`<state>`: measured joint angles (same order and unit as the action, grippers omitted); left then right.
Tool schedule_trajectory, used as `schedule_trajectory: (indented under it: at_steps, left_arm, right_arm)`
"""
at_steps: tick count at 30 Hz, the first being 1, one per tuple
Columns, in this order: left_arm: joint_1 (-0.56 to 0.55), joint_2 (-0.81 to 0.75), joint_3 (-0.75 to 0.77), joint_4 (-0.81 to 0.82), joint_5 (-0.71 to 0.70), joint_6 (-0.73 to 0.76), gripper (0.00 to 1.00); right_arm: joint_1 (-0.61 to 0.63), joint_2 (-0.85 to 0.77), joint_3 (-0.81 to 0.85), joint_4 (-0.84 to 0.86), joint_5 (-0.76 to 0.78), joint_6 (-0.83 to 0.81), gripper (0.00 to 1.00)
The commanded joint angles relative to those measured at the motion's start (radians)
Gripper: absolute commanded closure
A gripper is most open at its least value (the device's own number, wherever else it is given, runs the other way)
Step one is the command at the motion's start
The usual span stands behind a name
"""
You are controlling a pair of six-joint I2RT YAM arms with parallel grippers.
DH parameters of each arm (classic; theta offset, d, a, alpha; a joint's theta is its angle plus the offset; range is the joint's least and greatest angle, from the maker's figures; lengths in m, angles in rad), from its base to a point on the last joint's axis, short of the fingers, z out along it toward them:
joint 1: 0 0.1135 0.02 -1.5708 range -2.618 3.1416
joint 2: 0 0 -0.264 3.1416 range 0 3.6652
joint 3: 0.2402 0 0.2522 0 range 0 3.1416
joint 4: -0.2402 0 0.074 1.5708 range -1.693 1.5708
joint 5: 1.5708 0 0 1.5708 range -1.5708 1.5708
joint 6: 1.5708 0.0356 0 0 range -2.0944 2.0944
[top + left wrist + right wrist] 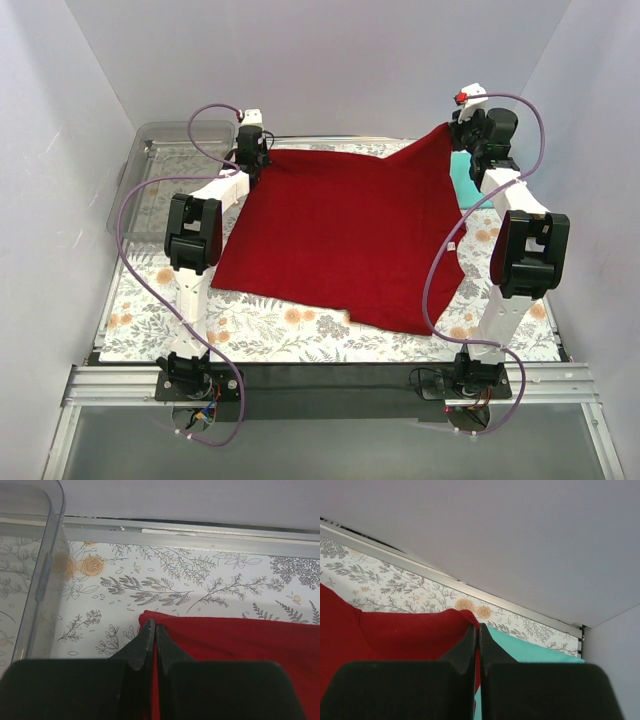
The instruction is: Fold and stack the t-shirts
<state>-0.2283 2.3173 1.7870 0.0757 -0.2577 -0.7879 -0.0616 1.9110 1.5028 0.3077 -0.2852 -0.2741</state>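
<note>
Left fingers [146, 642], right fingers [469, 641] grip red shirt [340, 235] corners; teal shirt [464, 180] beside, bin [165, 127] left.

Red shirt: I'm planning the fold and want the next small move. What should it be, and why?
Probably lift the left corner level with the right. Both pairs of jaws are shut on the far corners of the red shirt; the right corner hangs raised, the left lies low by the table.
</note>
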Motion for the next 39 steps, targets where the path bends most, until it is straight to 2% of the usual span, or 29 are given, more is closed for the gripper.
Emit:
schedule_trajectory:
  at_steps: [1, 7, 18, 39]
  left_arm:
    - [0.006, -0.001, 0.038, 0.004, -0.002, 0.018, 1.0]
    - [0.006, 0.043, 0.104, 0.002, -0.005, 0.03, 1.0]
    - [0.006, 0.088, 0.126, 0.128, -0.021, 0.127, 1.0]
    - [0.004, 0.057, -0.027, 0.291, 0.026, 0.236, 1.0]
  right_arm:
    - [-0.001, -0.037, -0.012, 0.039, -0.031, -0.039, 0.99]
    - [-0.003, -0.033, -0.019, 0.031, -0.071, -0.024, 0.99]
    - [-0.01, -0.148, -0.121, 0.033, -0.086, 0.007, 0.99]
    - [-0.029, -0.286, -0.292, 0.034, -0.226, 0.058, 0.99]
